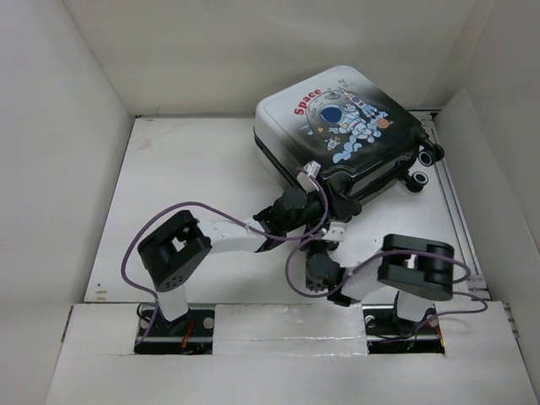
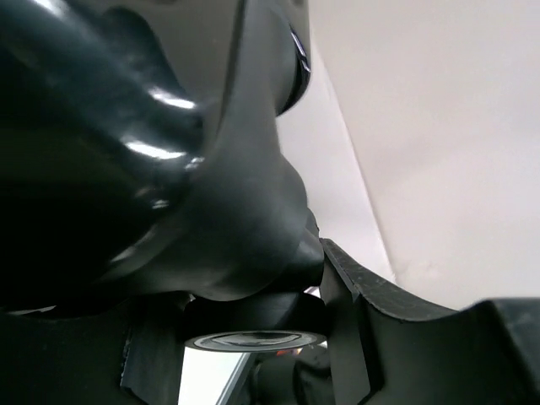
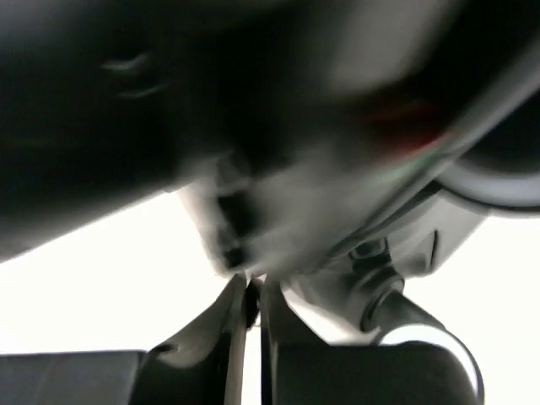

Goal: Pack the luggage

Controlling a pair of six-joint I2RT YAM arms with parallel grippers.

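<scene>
While the left arm stretches out over the table point(image 1: 186, 169), its pincer point(image 1: 324, 202) sits at the caster wheel on the near corner of the luggage point(image 1: 337, 126). Jaw state: the wrist view is filled by glossy black shell at close range, so I cannot tell how wide the jaws stand or whether they grip anything.

Luggage: shut, print side up, on the far right part of the table, at about 12 to 1 o'clock from both pincers. Long axis runs roughly 10 to 4 o'clock, with the caster wheels point(image 1: 430, 156) at the 4 o'clock end.

Right pincer point(image 3: 253, 333): fingers pressed almost together, nothing between them. It sits at about 8 o'clock from the left pincer.

Judgement: the left pincer is nearer, and the next move turns on that caster wheel.
</scene>
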